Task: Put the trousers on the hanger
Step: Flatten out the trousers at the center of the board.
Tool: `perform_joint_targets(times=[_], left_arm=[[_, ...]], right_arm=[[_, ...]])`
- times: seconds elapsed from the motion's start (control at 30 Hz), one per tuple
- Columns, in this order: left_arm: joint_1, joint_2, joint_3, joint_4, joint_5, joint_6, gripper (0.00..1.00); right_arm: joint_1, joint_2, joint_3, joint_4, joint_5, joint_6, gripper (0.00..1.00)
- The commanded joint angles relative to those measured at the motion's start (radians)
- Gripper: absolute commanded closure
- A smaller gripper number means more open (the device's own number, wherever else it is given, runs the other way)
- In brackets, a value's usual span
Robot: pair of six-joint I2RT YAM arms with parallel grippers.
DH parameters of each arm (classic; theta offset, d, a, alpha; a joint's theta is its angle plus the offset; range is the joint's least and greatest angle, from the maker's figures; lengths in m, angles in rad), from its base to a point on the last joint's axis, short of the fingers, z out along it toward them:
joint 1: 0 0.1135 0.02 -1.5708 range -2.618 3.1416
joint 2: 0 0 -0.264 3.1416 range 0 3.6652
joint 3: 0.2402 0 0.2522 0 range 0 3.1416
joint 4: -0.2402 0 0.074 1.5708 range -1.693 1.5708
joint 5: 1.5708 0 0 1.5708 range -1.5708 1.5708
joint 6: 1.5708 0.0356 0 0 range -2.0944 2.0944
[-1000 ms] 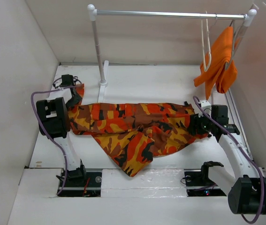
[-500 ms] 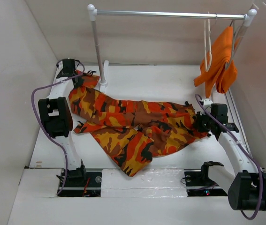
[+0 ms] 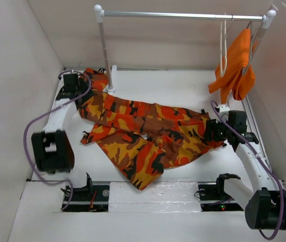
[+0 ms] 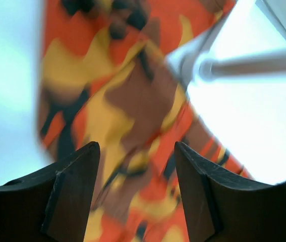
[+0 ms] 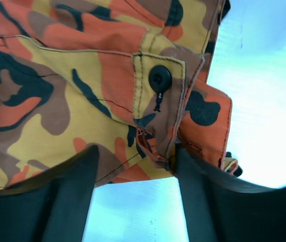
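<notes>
White bench (image 3: 183, 91) carries one pair of long camouflage cloth trousers (image 3: 143, 136) in orange, red, yellow and dark brown. They lie spread flat across its middle, one leg reaching to the far left corner, the waist end at the right, and a second leg folded toward the near edge.

One long silver rail (image 3: 183, 15) spans the far side on two white posts (image 3: 104, 50). Two arms are in view: the left arm (image 3: 57, 121) stretches to the far left corner, and the right arm (image 3: 248, 161) bends in at the right.

One plain bright orange garment (image 3: 236, 63) hangs from the right end of the rail. Just left of it hangs one thin cream-white hanger of slender bars (image 3: 222, 50), well apart from the trousers.

The two left fingers (image 4: 77, 191) stand apart with nothing clamped; blurred camouflage cloth lies beyond the gap. The two right fingers (image 5: 67, 201) are also spread apart at the waist end. The waistband corner rests against one finger, and bare bench shows through the gap. One black button (image 5: 159, 78) sits on the waistband tab.
</notes>
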Motion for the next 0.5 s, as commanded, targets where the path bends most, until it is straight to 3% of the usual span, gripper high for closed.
perform_joint_targets(times=[0.0, 0.03, 0.17, 0.3, 0.47], left_arm=[[0.002, -0.354, -0.250, -0.010, -0.075, 0.002, 0.43], [0.002, -0.409, -0.304, -0.018, -0.075, -0.003, 0.43], [0.002, -0.546, -0.450, -0.157, -0.039, -0.046, 0.26], [0.002, -0.534, -0.582, -0.192, 0.053, -0.113, 0.26], [0.002, -0.471, -0.613, -0.164, -0.032, -0.089, 0.31]], right_arm=[[-0.004, -0.051, 0.072, -0.010, -0.038, -0.037, 0.31], [-0.004, -0.064, 0.075, -0.010, -0.048, -0.040, 0.31], [0.030, -0.078, 0.095, -0.019, -0.054, -0.060, 0.30], [0.045, -0.077, 0.087, -0.006, -0.063, -0.056, 0.31], [0.054, -0.074, 0.076, -0.001, -0.088, -0.068, 0.31]])
